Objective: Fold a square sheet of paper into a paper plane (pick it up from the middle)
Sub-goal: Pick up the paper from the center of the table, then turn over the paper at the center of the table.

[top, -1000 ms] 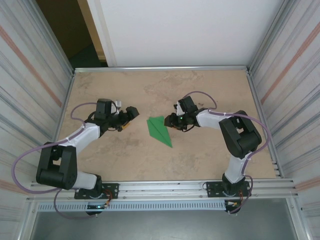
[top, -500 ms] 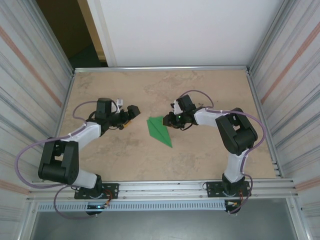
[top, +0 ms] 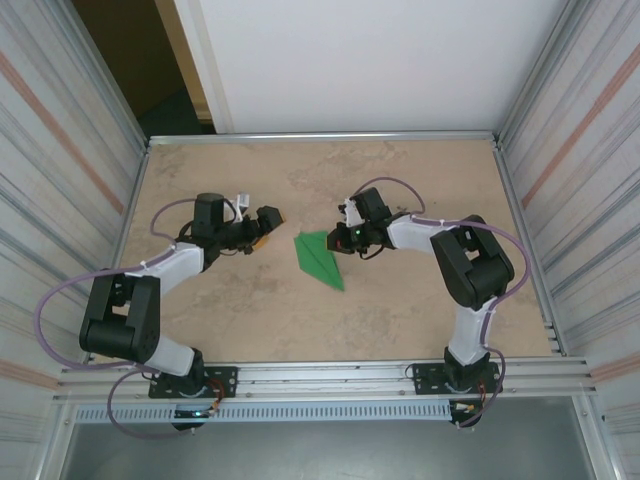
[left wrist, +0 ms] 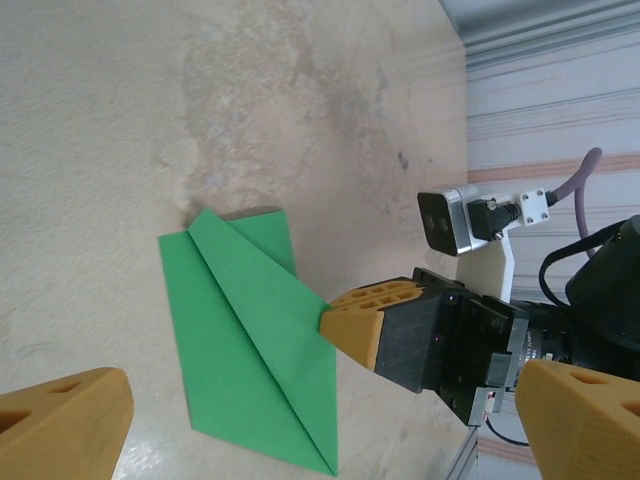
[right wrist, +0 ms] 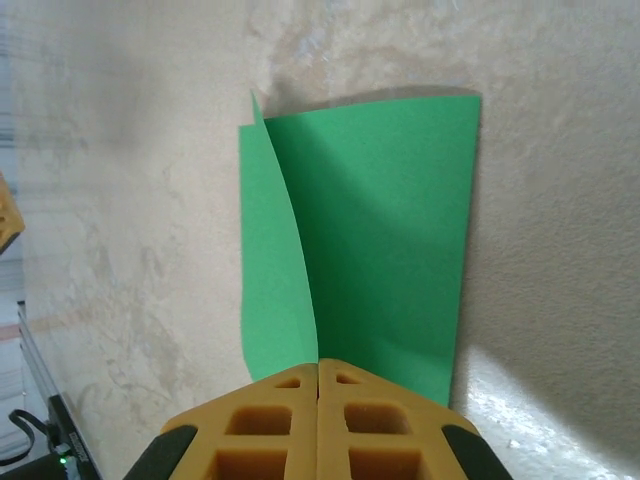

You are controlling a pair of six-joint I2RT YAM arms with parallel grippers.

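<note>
Folded green paper (top: 318, 258) lies mid-desk (top: 400, 320) between the two arms, a pointed, creased shape with its tip toward the near edge. The right claw (top: 336, 240) has its fingers pressed together on the paper's far right edge, pinching where a raised crease meets them. The left claw (top: 265, 228) stands spread wide just left of the paper, apart from it.
</note>
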